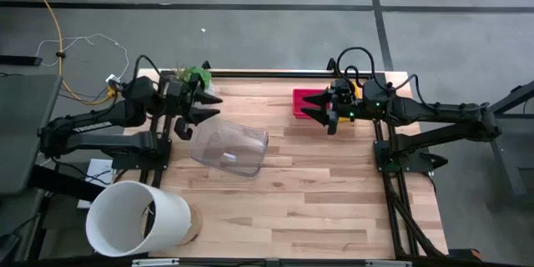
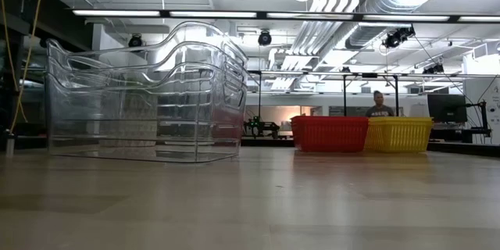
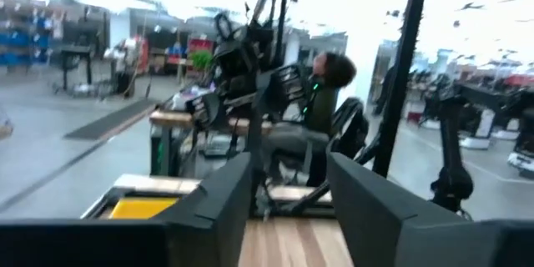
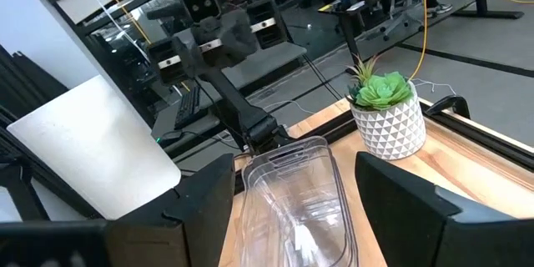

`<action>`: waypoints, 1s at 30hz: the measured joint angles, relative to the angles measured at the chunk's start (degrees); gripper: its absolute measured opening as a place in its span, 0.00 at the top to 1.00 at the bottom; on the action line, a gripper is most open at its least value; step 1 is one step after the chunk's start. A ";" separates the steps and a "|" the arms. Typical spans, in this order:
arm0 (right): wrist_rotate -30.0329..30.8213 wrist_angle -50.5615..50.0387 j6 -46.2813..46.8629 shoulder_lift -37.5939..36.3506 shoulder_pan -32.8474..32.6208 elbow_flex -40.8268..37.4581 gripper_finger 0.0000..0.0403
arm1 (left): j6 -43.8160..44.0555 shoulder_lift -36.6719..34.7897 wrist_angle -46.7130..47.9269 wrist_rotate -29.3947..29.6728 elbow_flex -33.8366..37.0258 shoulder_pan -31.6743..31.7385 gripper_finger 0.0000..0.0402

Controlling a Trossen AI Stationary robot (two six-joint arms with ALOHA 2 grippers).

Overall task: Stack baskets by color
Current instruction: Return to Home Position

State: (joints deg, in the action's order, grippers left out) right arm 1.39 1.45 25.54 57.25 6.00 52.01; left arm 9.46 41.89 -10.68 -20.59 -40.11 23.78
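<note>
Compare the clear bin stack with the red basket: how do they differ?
The clear bin stack is see-through, smooth-walled; the red basket is opaque mesh. The clear bin stack shows several nested rims and covers more table than the red basket. The clear bin stack sits near the left arm, the red basket by the right tool. Both stand upright.

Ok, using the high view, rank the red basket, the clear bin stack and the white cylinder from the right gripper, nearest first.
1. red basket: just beside the right gripper, at the table's edge.
2. clear bin stack: mid-table.
3. white cylinder: at a table corner, beyond the stack.
</note>
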 joint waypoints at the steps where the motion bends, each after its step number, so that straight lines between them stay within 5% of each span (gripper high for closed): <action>1: 0.00 0.00 0.00 0.00 0.00 0.00 0.41 | 0.02 -0.06 -1.48 0.27 0.58 -0.67 0.65; 8: -0.02 0.00 -0.02 0.00 0.00 0.00 0.41 | 0.67 0.07 -13.48 0.92 4.99 -4.93 0.97; 16: -0.04 0.00 -0.02 0.00 0.00 0.00 0.41 | 1.91 0.09 -23.12 7.93 9.78 -8.89 0.99; 30: -0.07 0.00 -0.04 0.00 0.00 0.00 0.41 | 1.45 0.11 -25.81 9.32 9.87 -10.87 1.00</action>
State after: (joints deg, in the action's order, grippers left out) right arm 1.32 1.45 25.50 57.25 6.00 52.01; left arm 10.90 42.00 -36.49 -11.27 -30.24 12.92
